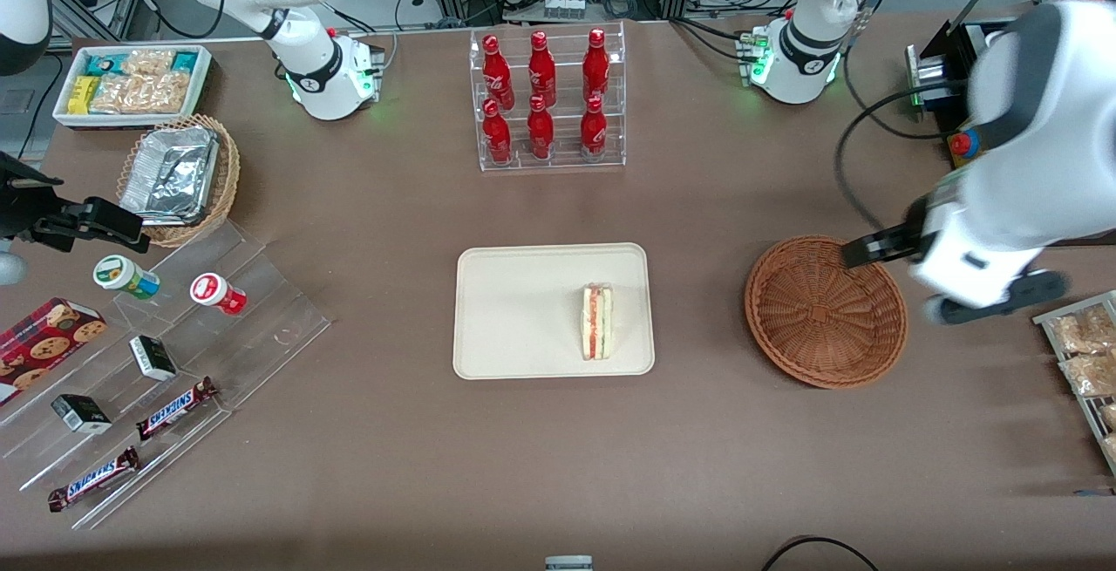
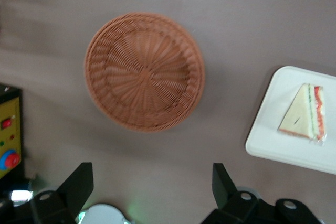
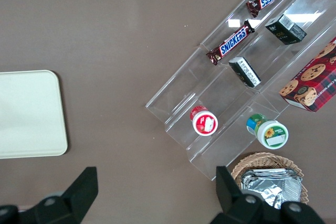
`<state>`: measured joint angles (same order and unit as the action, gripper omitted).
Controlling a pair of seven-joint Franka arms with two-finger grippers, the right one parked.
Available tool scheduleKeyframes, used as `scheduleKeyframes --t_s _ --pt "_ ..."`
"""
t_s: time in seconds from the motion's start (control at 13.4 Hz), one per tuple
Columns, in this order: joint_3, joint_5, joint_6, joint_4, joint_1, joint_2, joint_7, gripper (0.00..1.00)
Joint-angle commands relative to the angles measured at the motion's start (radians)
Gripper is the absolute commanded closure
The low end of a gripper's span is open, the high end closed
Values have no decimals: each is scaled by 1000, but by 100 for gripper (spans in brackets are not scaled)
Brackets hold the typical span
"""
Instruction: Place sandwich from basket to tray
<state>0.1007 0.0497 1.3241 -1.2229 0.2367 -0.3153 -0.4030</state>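
The sandwich, a wrapped wedge with red and green filling, lies on the cream tray, near the tray's edge closest to the basket. The round reddish-brown wicker basket stands beside the tray, toward the working arm's end of the table, and holds nothing. My left gripper hangs high above the basket's rim, open, with nothing between its fingers. The left wrist view looks down past the open gripper onto the empty basket, with the sandwich on the tray. The right wrist view shows one end of the tray.
A clear rack of red bottles stands farther from the front camera than the tray. Toward the parked arm's end are a stepped acrylic stand with snacks, a lighter wicker basket with foil, and a white bin. Bagged snacks lie beside the basket.
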Motion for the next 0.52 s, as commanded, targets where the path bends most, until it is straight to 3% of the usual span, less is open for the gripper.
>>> scheduleKeyframes --t_s 0.0,0.45 --pt "-88 16 -69 -47 -110 85 4 0" --pt "-177 4 -169 -191 -240 206 87 0"
